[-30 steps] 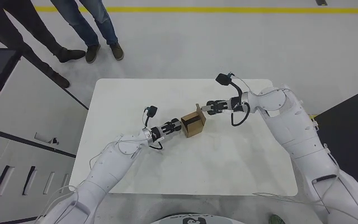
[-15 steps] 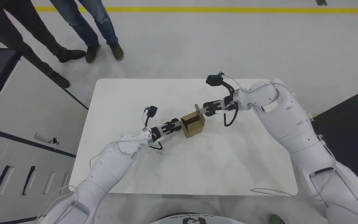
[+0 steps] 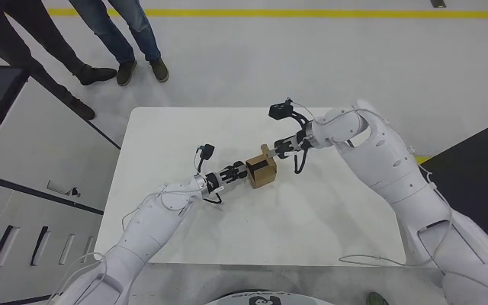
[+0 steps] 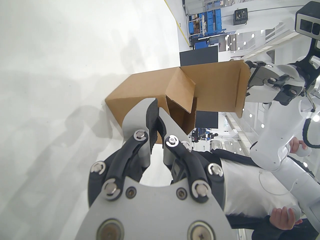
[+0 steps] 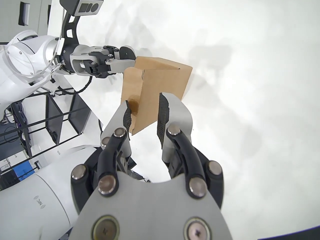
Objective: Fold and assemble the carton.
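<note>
**Closing the carton's end flaps, with the carton held by the left fingers only**

The left fingers are pinched narrow on a wall edge of the carton, which seems to rest on the desk. Just past them a small side flap tilts inward over the open end. The right fingers stand wide, astride the corner of a large flap at the carton's opposite end, with one pad touching the card and the other apart from it. I judge the flaps to be partly folded. The next move calls for the right fingers to close on or press this flap over the opening while the left steadies the body. What shows of the carton's inside holds nothing.
</note>
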`<state>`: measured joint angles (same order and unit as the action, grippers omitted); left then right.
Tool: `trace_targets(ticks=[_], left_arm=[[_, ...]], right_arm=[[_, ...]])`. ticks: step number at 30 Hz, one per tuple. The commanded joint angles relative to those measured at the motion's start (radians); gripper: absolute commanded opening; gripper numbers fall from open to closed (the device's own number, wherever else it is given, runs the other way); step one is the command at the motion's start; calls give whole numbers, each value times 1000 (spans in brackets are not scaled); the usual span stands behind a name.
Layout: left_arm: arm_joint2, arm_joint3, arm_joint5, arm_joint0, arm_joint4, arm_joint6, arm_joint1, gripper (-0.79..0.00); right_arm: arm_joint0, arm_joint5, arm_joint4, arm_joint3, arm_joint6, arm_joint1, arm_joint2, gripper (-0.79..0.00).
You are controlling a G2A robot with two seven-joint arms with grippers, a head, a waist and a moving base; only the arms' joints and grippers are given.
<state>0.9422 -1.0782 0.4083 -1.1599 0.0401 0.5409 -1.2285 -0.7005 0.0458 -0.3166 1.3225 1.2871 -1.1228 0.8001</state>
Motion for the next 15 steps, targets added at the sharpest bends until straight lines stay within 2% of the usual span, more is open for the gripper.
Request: trace_targets(ticks=[1,15], left_arm=[[0,0,0,0,0,0,0,-785],[0,0,0,0,0,0,0,-785]], right_arm=[[7,-4,-6,-3,6,-3,-9,-548],[47,-18,-34,-12,40,-25,-66,-579]])
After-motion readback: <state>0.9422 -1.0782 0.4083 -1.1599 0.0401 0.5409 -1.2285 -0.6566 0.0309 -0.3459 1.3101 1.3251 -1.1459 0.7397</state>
